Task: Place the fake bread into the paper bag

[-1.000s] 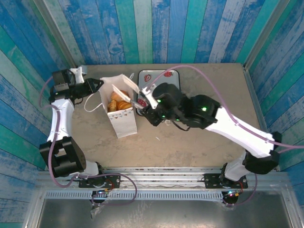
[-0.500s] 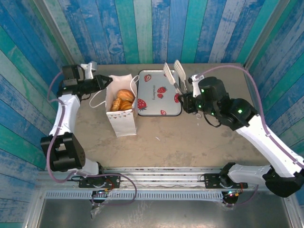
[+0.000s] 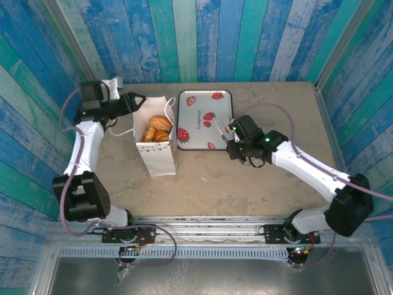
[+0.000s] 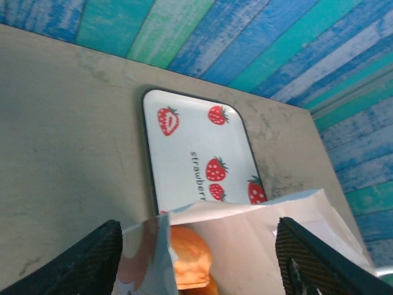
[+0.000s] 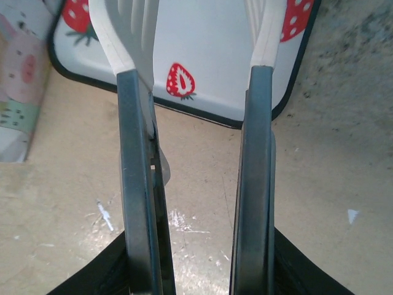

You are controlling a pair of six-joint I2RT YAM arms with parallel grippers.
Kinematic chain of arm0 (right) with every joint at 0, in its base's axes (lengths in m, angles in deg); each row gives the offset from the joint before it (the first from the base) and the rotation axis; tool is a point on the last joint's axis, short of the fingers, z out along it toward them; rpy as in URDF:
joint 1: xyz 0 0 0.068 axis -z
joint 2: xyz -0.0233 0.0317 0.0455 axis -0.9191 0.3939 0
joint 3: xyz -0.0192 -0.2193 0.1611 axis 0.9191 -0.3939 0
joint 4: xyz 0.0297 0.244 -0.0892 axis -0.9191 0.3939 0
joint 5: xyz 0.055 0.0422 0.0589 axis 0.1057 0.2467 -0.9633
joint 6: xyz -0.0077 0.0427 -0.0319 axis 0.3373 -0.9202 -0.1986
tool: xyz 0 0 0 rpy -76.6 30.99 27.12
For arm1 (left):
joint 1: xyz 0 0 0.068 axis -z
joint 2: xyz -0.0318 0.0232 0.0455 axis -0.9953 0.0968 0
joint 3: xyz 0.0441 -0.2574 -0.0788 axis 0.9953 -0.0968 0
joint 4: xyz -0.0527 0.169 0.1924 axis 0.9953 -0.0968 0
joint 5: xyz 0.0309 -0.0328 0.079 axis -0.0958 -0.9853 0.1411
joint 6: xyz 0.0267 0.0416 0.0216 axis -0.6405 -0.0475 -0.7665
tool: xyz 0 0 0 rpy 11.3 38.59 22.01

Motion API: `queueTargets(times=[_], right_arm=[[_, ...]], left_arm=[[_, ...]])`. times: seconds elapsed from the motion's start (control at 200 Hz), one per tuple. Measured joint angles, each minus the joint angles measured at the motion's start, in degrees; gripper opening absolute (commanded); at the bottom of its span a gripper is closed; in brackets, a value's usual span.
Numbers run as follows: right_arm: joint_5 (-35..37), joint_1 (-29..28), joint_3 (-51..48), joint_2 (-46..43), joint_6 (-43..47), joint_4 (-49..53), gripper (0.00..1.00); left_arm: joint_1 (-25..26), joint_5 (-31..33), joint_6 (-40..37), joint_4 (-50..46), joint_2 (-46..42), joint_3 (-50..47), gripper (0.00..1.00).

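Top external showed the bread [image 3: 156,130] piled inside the bag [image 3: 161,161], with golden pieces reaching just below the mouth. The bag stood upright on the table [image 3: 276,110], just left of the tray [image 3: 198,106]. Your left claw [image 3: 139,101] sat at the bag's far-left rim, right beside the bread. From the left wrist, its fingers [image 4: 92,261] stood wide apart with the bag's [image 4: 258,239] rim between them. One orange piece of bread [image 4: 190,264] showed just under that rim. I could not tell whether either finger touched the paper. The tray [image 4: 184,147] lay beyond the bag.

Your right claw [image 3: 236,140] was well apart from the bread, across the tray by its near-right corner. It was clamped on the tongs [image 3: 222,126]. From the right wrist, the tongs' [image 5: 255,141] two arms stood parted, their white tips over the tray's [image 5: 209,55] near edge. A corner of the bag [image 5: 18,80] showed at the left.

A second before, you had the tongs at the bag's mouth. Half a second before, you had raised them over the tray's far-right corner. By this moment they were down low at the near-right corner. The left claw had gone from pinched at the rim to open, and the bag had barely shifted.
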Motion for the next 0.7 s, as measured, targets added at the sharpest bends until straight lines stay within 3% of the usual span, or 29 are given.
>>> queueTargets(times=[0.165,0.341,0.701], right_arm=[[-0.3,0.0,-4.5,2.9,-0.3,-5.0,0.44],[-0.9,0.2,-5.7,6.8,-0.5,-7.3,0.44],[-2.0,0.2,-11.0,9.2,-1.8,-11.0,0.47]], left_arm=[[0.0,8.2,0.0,1.2,-5.1,-1.5,0.94],[0.0,15.9,1.2,4.7,-15.6,-5.7,1.0],[0.0,26.5,3.8,10.6,-31.0,-15.3,0.96]])
